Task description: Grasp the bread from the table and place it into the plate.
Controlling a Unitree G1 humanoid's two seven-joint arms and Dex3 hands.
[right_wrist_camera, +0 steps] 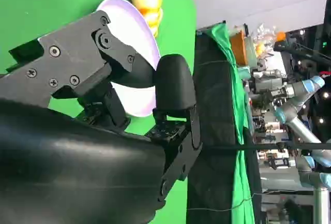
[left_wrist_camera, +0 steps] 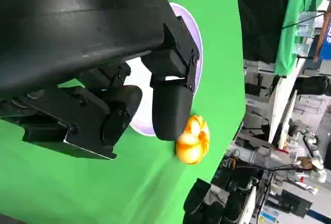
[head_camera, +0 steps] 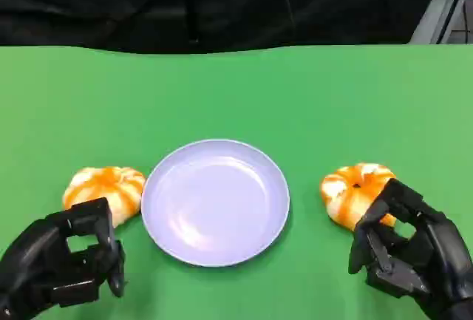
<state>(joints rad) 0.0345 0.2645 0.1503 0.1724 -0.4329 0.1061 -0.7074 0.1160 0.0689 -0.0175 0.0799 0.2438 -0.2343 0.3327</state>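
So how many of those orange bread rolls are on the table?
2. One bread roll lies left of the plate, by the left hand; the other bread roll lies right of it, by the right hand.

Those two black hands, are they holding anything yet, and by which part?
Nothing is held. The left hand and right hand each hover beside a bread roll, fingers closed; the plate is bare.

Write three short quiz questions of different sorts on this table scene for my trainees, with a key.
1. True or false: a bread roll already lies in the plate.
2. Which hand is nearer the roll on the robot's right: A) left hand B) right hand?
3. Fill in: the roll on the robot's left lies on the green ___.

Key: 1 false, both rolls lie on the table beside the plate; 2 B; 3 table.
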